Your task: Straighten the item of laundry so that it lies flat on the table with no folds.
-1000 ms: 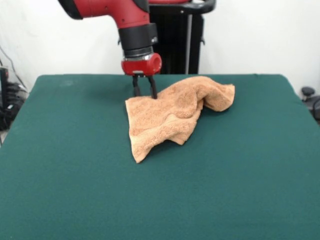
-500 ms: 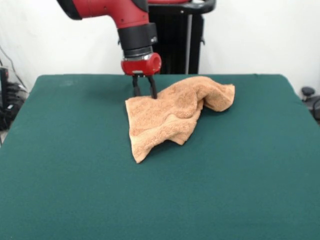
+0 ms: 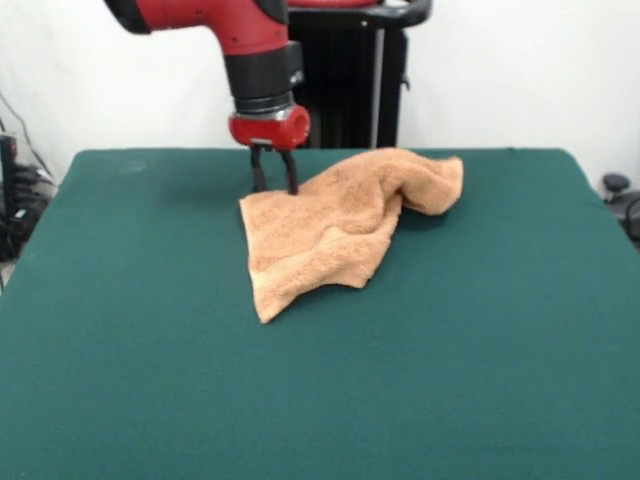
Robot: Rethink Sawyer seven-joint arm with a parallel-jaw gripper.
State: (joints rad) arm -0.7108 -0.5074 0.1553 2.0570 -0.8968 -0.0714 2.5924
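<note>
Table (image 3: 500, 380) takes up nearly the whole picture, its dark green cloth spreading out on every side of the gripper (image 3: 274, 187) and reaching far past the towel toward the lower edge

Arm (image 3: 215, 22), red with a black collar, comes in from the upper left above the gripper, bends downward, and ends in a red ring from which the two dark fingers (image 3: 257, 170) drop straight down

Towel (image 3: 335, 225), light orange-tan terry, lies crumpled on the table, starting right at the gripper and stretching away from it to the right and toward the near side. Its upper left corner sits at the fingertips; from there one edge runs down to a point well below the gripper, and the opposite end, off to the gripper's right, is humped up and rolled over on itself. A fold crosses the middle, so one layer lies over another

Gripper stands upright, low over the table, with the fingers fully open and their tips at the towel's corner. The cloth hides the very ends of the tips, so whether they pinch the fabric or merely stand at it I cannot tell

Shadow of the arm falls on the green just left of the gripper, close to the far edge of the table
</note>
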